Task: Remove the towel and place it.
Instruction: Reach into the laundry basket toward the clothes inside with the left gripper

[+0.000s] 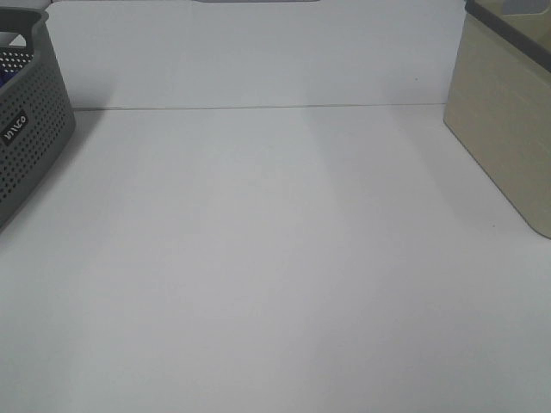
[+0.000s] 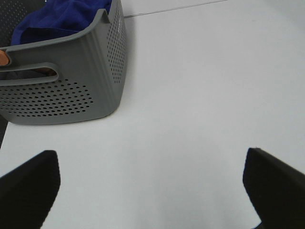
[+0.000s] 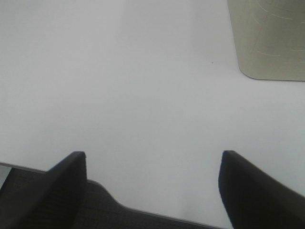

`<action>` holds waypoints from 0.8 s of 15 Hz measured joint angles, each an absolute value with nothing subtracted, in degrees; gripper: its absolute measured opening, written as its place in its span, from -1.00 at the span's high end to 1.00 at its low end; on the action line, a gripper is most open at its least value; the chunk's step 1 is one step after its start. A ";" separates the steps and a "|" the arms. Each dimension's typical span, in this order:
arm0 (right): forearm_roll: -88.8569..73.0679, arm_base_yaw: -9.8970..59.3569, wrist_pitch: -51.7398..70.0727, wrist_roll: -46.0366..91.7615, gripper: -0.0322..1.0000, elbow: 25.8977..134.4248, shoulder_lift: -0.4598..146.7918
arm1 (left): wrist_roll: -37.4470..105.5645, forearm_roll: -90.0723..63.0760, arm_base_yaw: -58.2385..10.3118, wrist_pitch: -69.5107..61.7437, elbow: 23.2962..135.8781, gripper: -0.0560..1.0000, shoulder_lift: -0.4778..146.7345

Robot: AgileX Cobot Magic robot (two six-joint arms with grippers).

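The deep blue towel lies bunched inside a grey perforated basket; in the exterior high view only a sliver of that grey basket shows at the left edge. My left gripper hovers over bare white table a short way from the basket, its dark fingers spread wide with nothing between them. My right gripper is also open and empty, above the table near a beige bin. Neither gripper appears in the exterior high view.
A beige bin stands at the right edge of the white table. A white back wall meets the table along a thin seam. Something orange shows through the grey basket's handle slot.
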State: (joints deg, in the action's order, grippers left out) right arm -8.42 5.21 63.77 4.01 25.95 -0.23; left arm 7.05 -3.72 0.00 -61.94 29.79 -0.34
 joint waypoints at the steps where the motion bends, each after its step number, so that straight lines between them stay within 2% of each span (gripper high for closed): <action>1: -8.42 5.21 63.77 4.01 -0.52 25.95 -0.23 | 7.05 -3.72 0.00 -61.94 29.79 -0.98 -0.34; 12: -8.42 5.21 63.77 4.01 -0.52 25.95 -0.23 | 7.05 -3.72 0.00 -61.94 29.79 -0.98 -0.34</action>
